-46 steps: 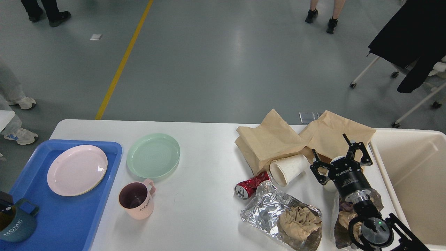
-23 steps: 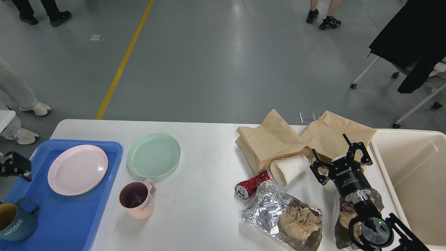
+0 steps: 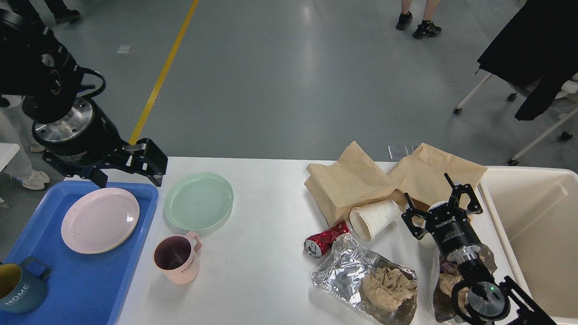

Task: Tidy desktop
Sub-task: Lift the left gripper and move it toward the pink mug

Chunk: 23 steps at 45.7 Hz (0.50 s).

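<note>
The white desktop (image 3: 266,271) holds a green plate (image 3: 198,201), a pink mug (image 3: 176,259), a crushed red can (image 3: 323,241), a white paper cup (image 3: 375,219) on its side, brown paper bags (image 3: 356,183) and foil (image 3: 347,268) with crumpled paper. My left gripper (image 3: 127,174) is open and empty above the far edge of the blue tray (image 3: 90,280), between the pink plate (image 3: 100,220) and the green plate. My right gripper (image 3: 439,201) is open over the edge of the right brown bag, just right of the paper cup.
A dark blue mug (image 3: 20,289) marked HOME stands in the tray's near left corner. A cream bin (image 3: 537,234) stands at the table's right end. Another foil wrap (image 3: 445,280) lies under my right arm. People's feet and a wheeled rack are on the floor beyond.
My left arm has swung up from the lower left and now hangs over the tray's far edge. The blue mug stays on the tray. My right arm has not moved.
</note>
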Each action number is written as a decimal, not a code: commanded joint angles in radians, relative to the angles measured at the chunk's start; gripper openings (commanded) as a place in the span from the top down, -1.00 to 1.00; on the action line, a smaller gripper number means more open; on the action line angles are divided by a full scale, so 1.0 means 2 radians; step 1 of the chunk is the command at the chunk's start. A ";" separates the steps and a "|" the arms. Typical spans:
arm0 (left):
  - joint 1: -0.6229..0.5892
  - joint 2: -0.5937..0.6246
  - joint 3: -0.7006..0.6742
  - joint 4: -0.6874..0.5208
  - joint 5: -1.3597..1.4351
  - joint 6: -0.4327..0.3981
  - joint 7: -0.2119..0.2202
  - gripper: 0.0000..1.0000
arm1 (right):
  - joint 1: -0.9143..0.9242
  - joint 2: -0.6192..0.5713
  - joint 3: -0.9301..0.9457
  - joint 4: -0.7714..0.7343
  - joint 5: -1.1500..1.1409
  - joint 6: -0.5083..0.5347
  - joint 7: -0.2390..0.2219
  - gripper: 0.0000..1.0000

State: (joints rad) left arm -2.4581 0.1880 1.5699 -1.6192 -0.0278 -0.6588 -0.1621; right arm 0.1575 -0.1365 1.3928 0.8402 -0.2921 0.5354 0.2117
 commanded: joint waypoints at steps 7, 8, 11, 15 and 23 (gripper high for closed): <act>-0.057 -0.060 -0.029 -0.058 -0.051 0.022 0.009 -0.91 | 0.000 0.000 0.000 -0.001 0.000 0.000 0.000 -1.00; -0.056 -0.060 -0.029 -0.058 -0.051 0.022 0.008 -0.91 | -0.001 0.000 0.000 -0.001 0.000 0.000 0.000 -1.00; -0.050 -0.056 -0.028 -0.057 -0.051 0.018 0.005 -0.91 | 0.000 0.000 0.000 0.000 0.000 0.000 0.000 -1.00; -0.026 -0.053 -0.032 -0.056 -0.051 0.015 0.001 -0.92 | -0.001 0.000 0.000 0.000 0.000 0.000 0.000 -1.00; 0.032 -0.025 -0.033 -0.042 -0.049 0.028 0.001 -0.92 | 0.000 0.000 0.000 -0.001 0.000 0.000 0.000 -1.00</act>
State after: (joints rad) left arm -2.4672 0.0930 1.5053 -1.7252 -0.1291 -0.6183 -0.1569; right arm 0.1573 -0.1365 1.3929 0.8395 -0.2921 0.5354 0.2117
